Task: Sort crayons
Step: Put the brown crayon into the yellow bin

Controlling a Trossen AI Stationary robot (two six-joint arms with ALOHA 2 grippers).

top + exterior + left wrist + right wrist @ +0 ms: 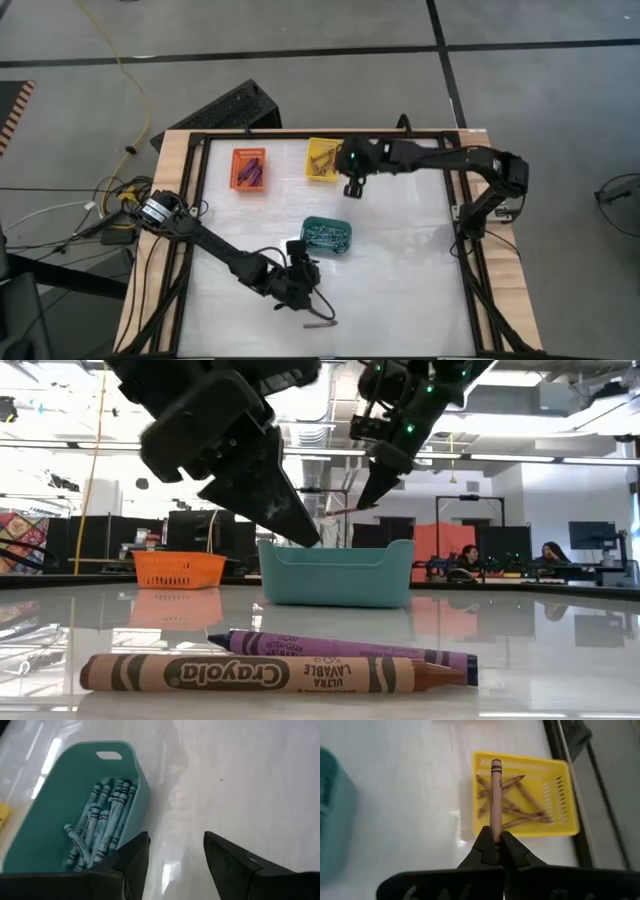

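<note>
Right end effector [495,842] pinched tight on a brown paper-wrapped crayon [495,795], held above the white bench [400,270] just beside the yellow perforated plastic basket [560,827], which holds several brown crayons [512,802]. Left end effector [172,857] spread, nothing between its fingers, low over the bench next to the teal plastic basket [65,775] full of teal-grey crayons [102,822]. Two loose crayons at the near bench edge: a brown Crayola one [270,673] and a purple one [340,648] just behind it, side by side. Orange mesh basket [250,167] at the far left holds purple crayons [251,175].
</note>
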